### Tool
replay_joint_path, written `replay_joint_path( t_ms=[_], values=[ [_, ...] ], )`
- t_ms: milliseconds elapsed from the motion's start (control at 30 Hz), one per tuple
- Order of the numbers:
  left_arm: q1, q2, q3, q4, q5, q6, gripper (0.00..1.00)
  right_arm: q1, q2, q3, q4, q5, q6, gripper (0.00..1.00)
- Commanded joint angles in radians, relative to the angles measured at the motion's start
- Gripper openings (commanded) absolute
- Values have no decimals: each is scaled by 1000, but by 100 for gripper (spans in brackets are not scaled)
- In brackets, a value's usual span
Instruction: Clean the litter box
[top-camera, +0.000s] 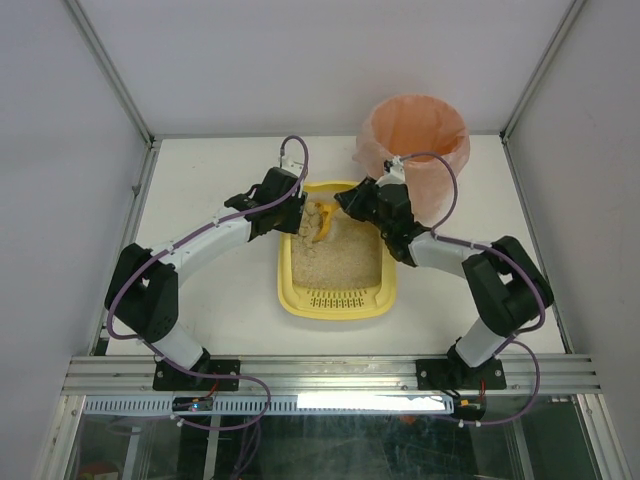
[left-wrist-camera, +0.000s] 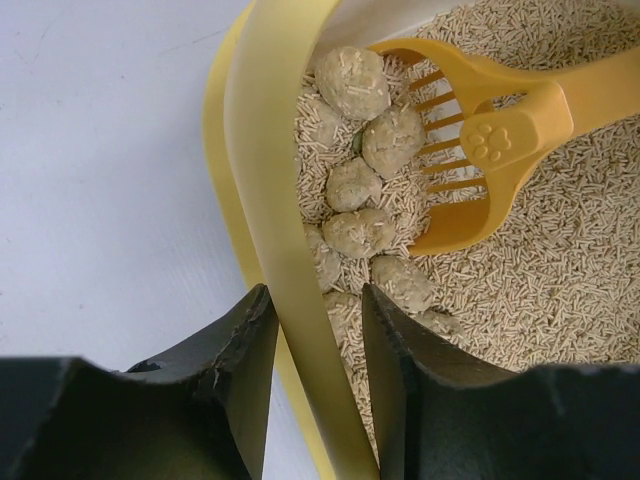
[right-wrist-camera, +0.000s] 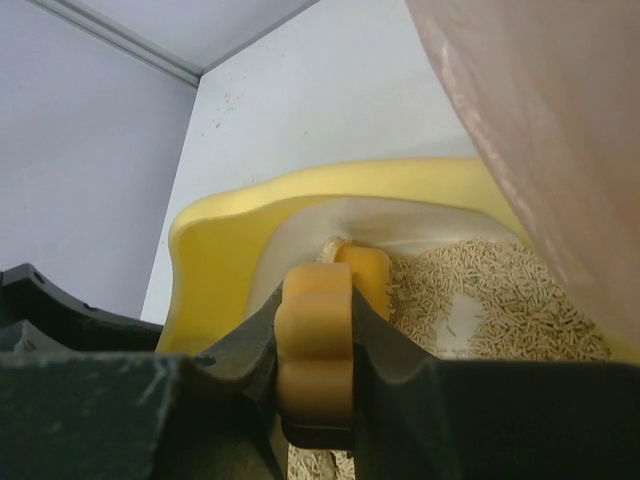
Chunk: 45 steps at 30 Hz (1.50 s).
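The pale-yellow litter box (top-camera: 288, 292) sits mid-table, its slotted grate at the near end and beige litter (top-camera: 335, 262) inside. My left gripper (top-camera: 297, 216) straddles its far-left wall. In the left wrist view the jaws (left-wrist-camera: 315, 295) close on the yellow rim (left-wrist-camera: 270, 120). My right gripper (top-camera: 347, 204) is shut on the handle of the orange slotted scoop (top-camera: 322, 229). The handle shows clamped between the fingers in the right wrist view (right-wrist-camera: 318, 330). The scoop head (left-wrist-camera: 480, 150) rests in the litter beside several grey-green clumps (left-wrist-camera: 358, 82) along the left wall.
A round bin lined with a pink-orange bag (top-camera: 415, 140) stands at the back right, close behind the right gripper. Its bag (right-wrist-camera: 540, 120) fills the right of the right wrist view. White table surrounds the box, with walls at the back and sides.
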Motion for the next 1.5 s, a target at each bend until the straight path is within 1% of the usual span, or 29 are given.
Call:
replay_joint_path(
  t_ms=[0, 167, 433, 467, 500, 667, 800, 933, 1233, 1467],
  values=[
    [-15, 17, 23, 25, 40, 17, 37, 44, -64, -54, -47, -184, 65, 0],
    [-15, 16, 23, 23, 35, 18, 37, 37, -171, -110, -32, -184, 65, 0],
    [-16, 15, 25, 22, 30, 18, 37, 6, -289, -227, 73, -184, 65, 0],
    [-16, 14, 25, 22, 31, 18, 37, -1, -299, -243, 90, -95, 110, 0],
    [-15, 14, 25, 22, 31, 18, 37, -8, -304, -259, 108, -74, 160, 0],
    [-16, 14, 25, 21, 30, 19, 37, -54, -305, -332, 222, -110, 249, 0],
    [-15, 13, 25, 22, 29, 19, 37, -72, -309, -367, 269, -116, 276, 0],
    [-16, 16, 25, 22, 28, 19, 37, -78, -354, -379, 239, -97, 275, 0],
    [-16, 17, 26, 21, 27, 21, 37, -84, -526, -370, 17, -6, 189, 0],
    [-15, 17, 26, 20, 21, 23, 38, -103, -591, -390, -14, -8, 182, 0]
  ],
)
